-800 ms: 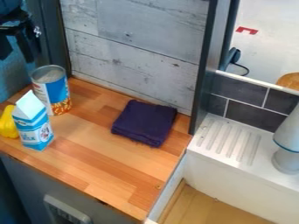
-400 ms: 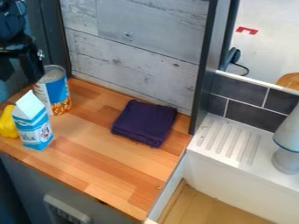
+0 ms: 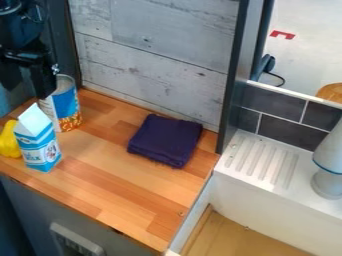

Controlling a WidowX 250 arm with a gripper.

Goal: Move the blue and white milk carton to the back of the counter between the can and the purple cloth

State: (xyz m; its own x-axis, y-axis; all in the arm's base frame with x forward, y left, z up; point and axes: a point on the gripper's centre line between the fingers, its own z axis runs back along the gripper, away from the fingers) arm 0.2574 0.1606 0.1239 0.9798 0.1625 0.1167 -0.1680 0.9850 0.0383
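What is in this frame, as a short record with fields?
pincer: open, upper left, overlapping the tin can in view; contact unclear
tin can: upright, behind the milk carton
milk carton: upright, blue and white
yellow object: left of carton, partly hidden
cloth: dark purple, folded
surface: wooden worktop, beside a white sink

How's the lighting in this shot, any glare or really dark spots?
Camera view: soft light across the wooden counter, with no harsh glare on it; the white ledge at the right is much brighter; the black pincer at the upper left is so dark that its details are hard to make out.
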